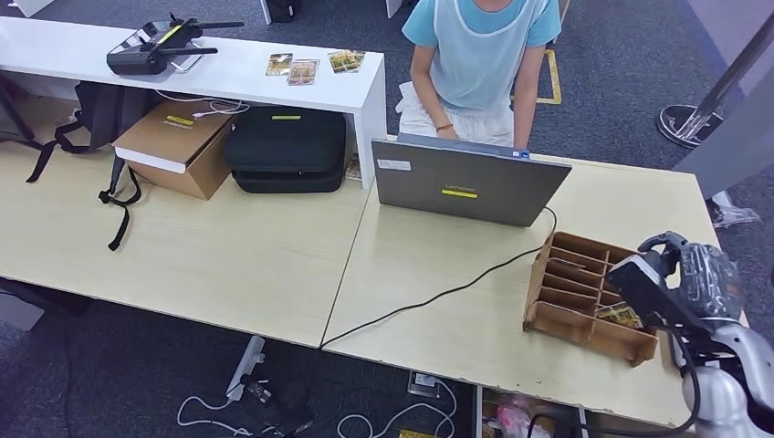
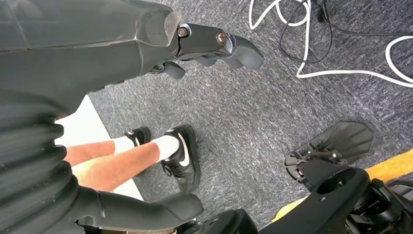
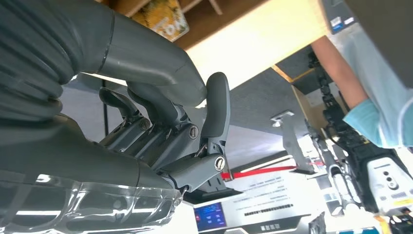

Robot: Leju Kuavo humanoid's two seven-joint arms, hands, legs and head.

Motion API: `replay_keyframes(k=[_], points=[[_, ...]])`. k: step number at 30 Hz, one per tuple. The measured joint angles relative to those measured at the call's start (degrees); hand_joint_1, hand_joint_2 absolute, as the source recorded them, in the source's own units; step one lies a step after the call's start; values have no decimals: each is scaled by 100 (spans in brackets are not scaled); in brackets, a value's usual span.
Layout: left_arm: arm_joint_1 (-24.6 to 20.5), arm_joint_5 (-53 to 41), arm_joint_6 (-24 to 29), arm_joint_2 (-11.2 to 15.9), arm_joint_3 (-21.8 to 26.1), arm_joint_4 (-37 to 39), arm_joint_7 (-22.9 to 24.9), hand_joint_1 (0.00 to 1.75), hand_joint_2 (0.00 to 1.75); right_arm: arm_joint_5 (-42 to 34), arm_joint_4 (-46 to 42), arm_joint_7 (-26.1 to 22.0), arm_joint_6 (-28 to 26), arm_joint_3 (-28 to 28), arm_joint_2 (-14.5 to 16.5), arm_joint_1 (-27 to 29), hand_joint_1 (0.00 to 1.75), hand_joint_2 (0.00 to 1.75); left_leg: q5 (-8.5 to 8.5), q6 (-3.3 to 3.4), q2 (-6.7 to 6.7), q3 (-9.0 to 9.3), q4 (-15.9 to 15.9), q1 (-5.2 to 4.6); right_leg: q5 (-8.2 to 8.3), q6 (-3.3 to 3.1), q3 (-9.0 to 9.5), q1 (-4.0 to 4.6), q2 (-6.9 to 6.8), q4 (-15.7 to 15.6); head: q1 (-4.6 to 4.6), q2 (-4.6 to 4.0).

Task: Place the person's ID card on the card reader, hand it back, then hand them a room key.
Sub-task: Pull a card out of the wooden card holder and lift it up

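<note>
A wooden slotted organizer (image 1: 584, 297) stands on the right part of the light wood table (image 1: 228, 246). A yellow patterned card (image 1: 621, 316) lies in one of its near slots and another shows in a far slot in the right wrist view. My right hand (image 1: 671, 283) hovers just right of the organizer, fingers (image 3: 214, 107) curled in toward the thumb (image 3: 146, 63) with nothing seen between them. My left hand (image 2: 146, 122) hangs beside my body over the carpet, fingers apart and holding nothing. A person (image 1: 479, 55) in a light blue shirt sits across the table.
A grey laptop (image 1: 465, 182) stands between the person and me, its black cable (image 1: 438, 292) crossing the table. Three small cards (image 1: 303, 70) and a black controller (image 1: 155, 46) lie on a white shelf. A cardboard box (image 1: 178, 141) and black case (image 1: 287, 146) sit under it.
</note>
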Motion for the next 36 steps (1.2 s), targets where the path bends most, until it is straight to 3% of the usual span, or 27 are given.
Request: replay_keyframes(k=[2, 4, 6, 7, 12, 23, 36], points=[[0, 7, 0, 1, 2, 0, 0, 0, 175, -8, -4, 9, -3, 64, 11, -94, 120, 175, 0, 0, 0, 0, 0, 0, 0, 0, 0, 0, -1, 0, -1, 0], [1, 10, 8, 2, 3, 0, 0, 0, 175, -19, -4, 43, -21, 113, 15, -167, 46, 175, 0, 0, -1, 0, 0, 0, 0, 0, 0, 0, -1, 0, -1, 0], [3, 5, 16, 2, 4, 0, 0, 0, 175, -48, -6, 95, -50, 137, 13, -204, 5, 175, 0, 0, -1, 0, 0, 0, 0, 0, 0, 0, -1, -1, 0, 0], [5, 0, 17, 2, 4, 0, 0, 0, 175, -69, -13, 116, -70, 141, 11, -210, 1, 175, 0, 0, -1, 0, 0, 0, 0, 0, -1, 0, -1, -1, 0, 0], [7, -42, 14, 3, 5, 0, 0, 0, 175, -199, -179, 264, -155, 112, -40, -102, 0, 175, -1, 0, -1, 1, 0, 0, -1, 1, -2, 0, -2, -3, -1, 0], [80, 15, 42, 43, 107, 2, 0, 0, 175, -307, -495, 363, -145, -271, -153, 751, 7, 175, -5, 1, -1, -2, 0, 0, -1, 1, -4, 0, -1, -3, -1, 0], [151, 82, 151, 34, 244, 1, 0, 0, 175, -218, -411, 293, 86, -221, -103, 834, 9, 175, -4, 1, -1, -3, 0, 0, -1, 1, -2, 0, -1, -2, -1, 0]])
